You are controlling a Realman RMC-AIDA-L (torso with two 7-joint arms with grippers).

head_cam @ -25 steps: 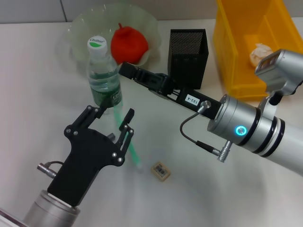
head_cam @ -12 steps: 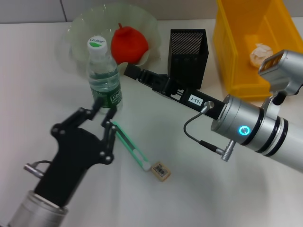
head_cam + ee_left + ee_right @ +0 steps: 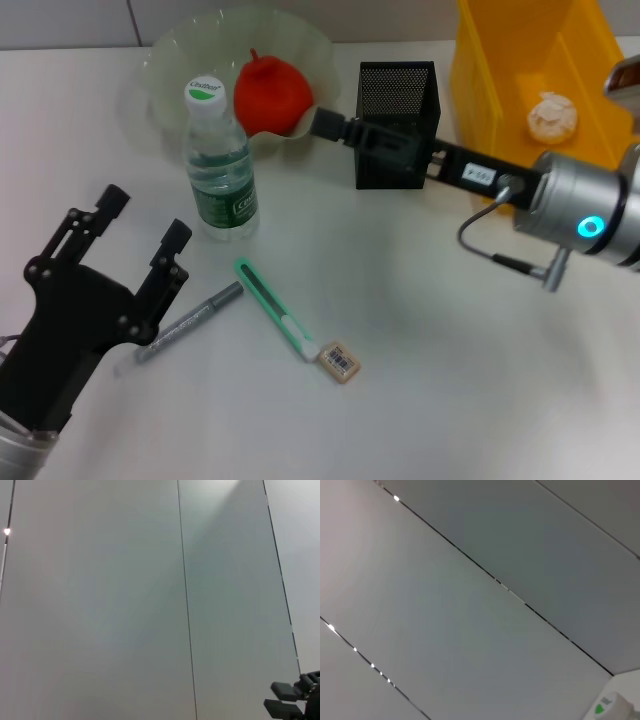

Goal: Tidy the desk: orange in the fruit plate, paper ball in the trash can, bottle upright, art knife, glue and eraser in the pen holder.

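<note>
The orange (image 3: 272,93) lies in the clear fruit plate (image 3: 180,55) at the back. The water bottle (image 3: 222,170) stands upright in front of the plate; its cap also shows in the right wrist view (image 3: 607,707). A green art knife (image 3: 277,308), a grey glue stick (image 3: 190,320) and a small eraser (image 3: 339,362) lie on the desk. The paper ball (image 3: 552,115) sits in the yellow trash can (image 3: 500,100). My left gripper (image 3: 143,217) is open and empty, left of the glue stick. My right gripper (image 3: 328,123) hovers in front of the black mesh pen holder (image 3: 397,125).
The right arm (image 3: 560,195) stretches from the right edge across the front of the trash can. The white desk (image 3: 450,380) is bare at the front right. Both wrist views show mostly a grey panelled wall.
My left gripper has drawn back to the left, away from the bottle, uncovering the glue stick. My right gripper has pulled back to the right, from beside the bottle to the pen holder.
</note>
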